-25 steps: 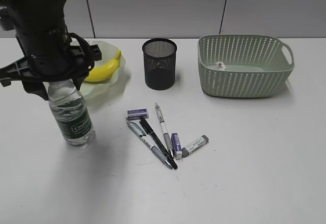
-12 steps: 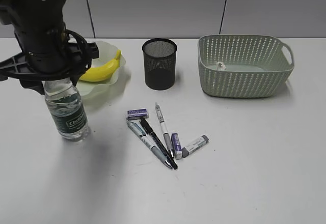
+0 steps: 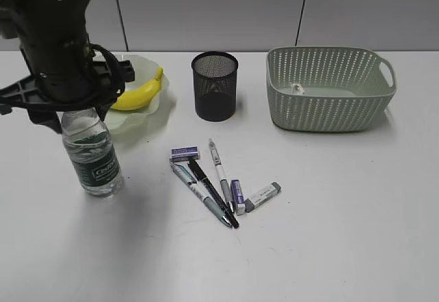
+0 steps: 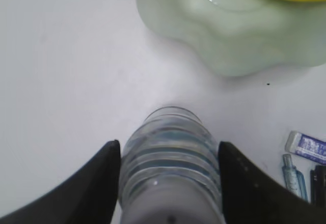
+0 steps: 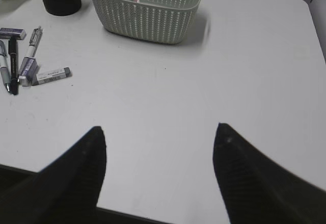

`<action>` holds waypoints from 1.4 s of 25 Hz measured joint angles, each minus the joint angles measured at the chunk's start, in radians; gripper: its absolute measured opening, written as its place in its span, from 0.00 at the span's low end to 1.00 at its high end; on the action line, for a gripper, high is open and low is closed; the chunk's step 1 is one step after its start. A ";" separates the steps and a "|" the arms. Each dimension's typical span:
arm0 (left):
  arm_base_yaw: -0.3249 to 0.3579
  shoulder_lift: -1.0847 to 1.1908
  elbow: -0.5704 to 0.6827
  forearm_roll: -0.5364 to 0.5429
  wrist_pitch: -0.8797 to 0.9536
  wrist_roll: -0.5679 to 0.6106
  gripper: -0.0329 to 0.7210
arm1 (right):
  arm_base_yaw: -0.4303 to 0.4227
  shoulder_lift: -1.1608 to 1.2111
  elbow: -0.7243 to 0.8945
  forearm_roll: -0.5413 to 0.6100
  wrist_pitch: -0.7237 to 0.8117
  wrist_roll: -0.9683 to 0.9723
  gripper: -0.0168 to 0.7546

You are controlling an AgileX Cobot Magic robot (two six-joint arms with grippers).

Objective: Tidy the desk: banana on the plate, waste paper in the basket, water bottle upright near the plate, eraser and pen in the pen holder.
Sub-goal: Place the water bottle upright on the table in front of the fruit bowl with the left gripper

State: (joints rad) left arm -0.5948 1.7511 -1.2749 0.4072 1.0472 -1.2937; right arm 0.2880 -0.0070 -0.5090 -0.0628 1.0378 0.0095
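Jaws of the left gripper [image 4: 170, 183] pinched the upright bottle [image 3: 92, 154] at left of frame, beside the plate [image 3: 140, 120], the right's spread idle; a skewed release could topple it onto the worktop [image 3: 329, 233].

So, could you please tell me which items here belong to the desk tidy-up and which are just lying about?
Job: water bottle, banana, plate, pen holder, basket, waste paper, pens, erasers.
Lying about: nothing visible.
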 joint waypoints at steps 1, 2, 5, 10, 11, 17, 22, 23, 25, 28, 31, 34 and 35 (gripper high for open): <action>0.000 0.000 0.000 -0.005 -0.002 0.000 0.61 | 0.000 0.000 0.000 0.000 0.000 0.000 0.70; 0.000 0.000 0.000 -0.008 -0.008 0.000 0.61 | 0.000 0.000 0.000 0.000 0.000 0.000 0.70; 0.000 0.000 0.000 -0.017 -0.022 0.000 0.61 | 0.000 0.000 0.000 0.000 0.000 0.000 0.70; 0.000 0.000 0.000 -0.024 -0.022 0.000 0.61 | 0.000 0.000 0.000 0.000 0.000 0.000 0.70; 0.000 0.000 0.000 -0.024 -0.019 0.000 0.61 | 0.000 0.000 0.000 0.000 0.000 0.000 0.70; 0.000 0.000 0.000 -0.024 -0.009 0.000 0.61 | 0.000 0.000 0.000 0.000 0.000 0.000 0.70; 0.000 0.000 0.000 -0.034 -0.010 0.000 0.67 | 0.000 0.000 0.000 0.000 0.000 0.000 0.70; 0.000 0.000 0.000 -0.034 -0.010 0.000 0.68 | 0.000 0.000 0.000 0.000 0.000 0.000 0.70; 0.000 0.000 0.000 -0.031 -0.014 0.000 0.69 | 0.000 0.000 0.000 0.000 0.000 0.000 0.70; 0.000 0.000 0.000 -0.030 -0.016 0.000 0.72 | 0.000 0.000 0.000 0.000 0.000 0.000 0.70; 0.000 0.000 0.000 -0.029 -0.013 0.000 0.77 | 0.000 0.000 0.000 0.000 0.000 0.000 0.70; 0.000 0.000 0.000 -0.019 0.007 0.000 0.81 | 0.000 0.000 0.000 0.000 0.000 0.000 0.70; 0.000 0.000 0.000 -0.011 0.016 0.000 0.81 | 0.000 0.000 0.000 0.000 0.000 0.000 0.70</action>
State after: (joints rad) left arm -0.5948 1.7511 -1.2749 0.3959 1.0631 -1.2937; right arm 0.2880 -0.0070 -0.5090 -0.0628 1.0378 0.0095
